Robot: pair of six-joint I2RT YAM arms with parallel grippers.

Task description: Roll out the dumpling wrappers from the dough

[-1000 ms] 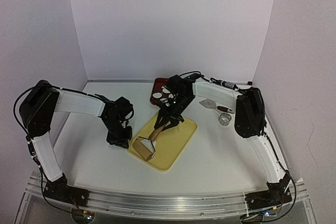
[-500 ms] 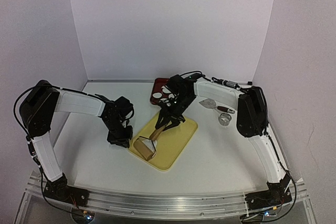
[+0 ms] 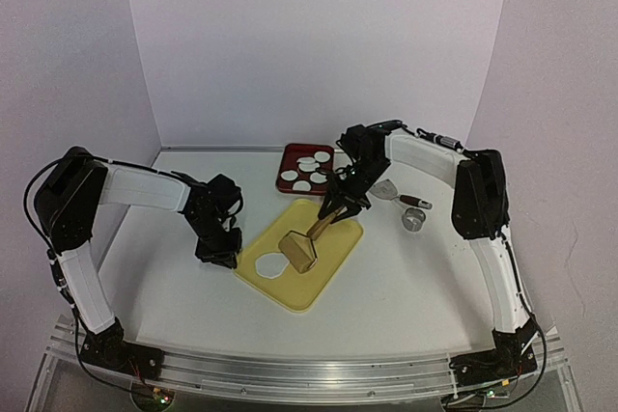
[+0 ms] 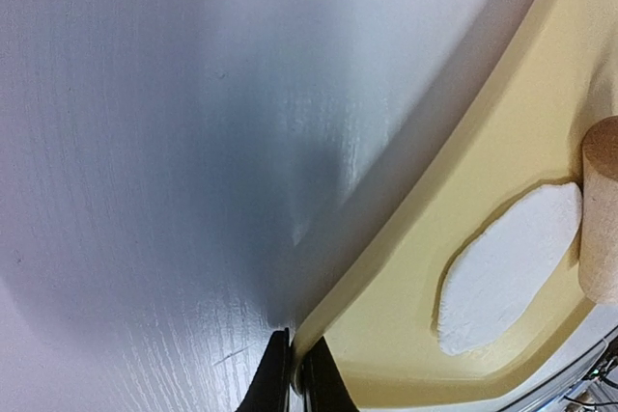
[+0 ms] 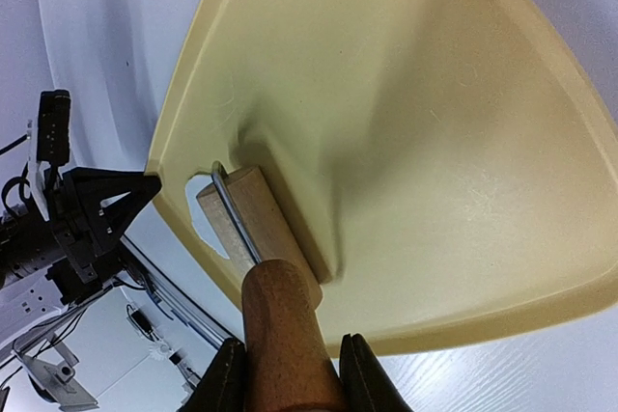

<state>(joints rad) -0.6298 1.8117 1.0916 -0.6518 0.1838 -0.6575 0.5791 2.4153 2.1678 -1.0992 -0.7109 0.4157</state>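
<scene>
The dough [image 3: 270, 266] lies as a flattened white patch near the left corner of the yellow board [image 3: 323, 272]. A small wooden roller [image 3: 299, 251] rests on the board just right of the patch. My right gripper [image 3: 340, 206] is shut on the roller's brown handle [image 5: 282, 330]; its wooden drum [image 5: 253, 222] partly covers the dough [image 5: 207, 216]. My left gripper [image 4: 294, 385] is shut on the board's rim [image 4: 386, 258], with the dough [image 4: 507, 272] and the roller's end [image 4: 601, 209] to the right. Several dumpling wrappers [image 3: 307, 164] lie in the red tray [image 3: 288, 153].
A metal scraper with a dark handle [image 3: 391, 192] and a small metal ring cutter [image 3: 413, 220] lie on the white table right of the board. The red tray stands just behind the board. White walls close the back and both sides.
My right gripper has drawn the roller back and to the right across the board, uncovering the flattened dough. The left gripper has stayed on the board's rim.
</scene>
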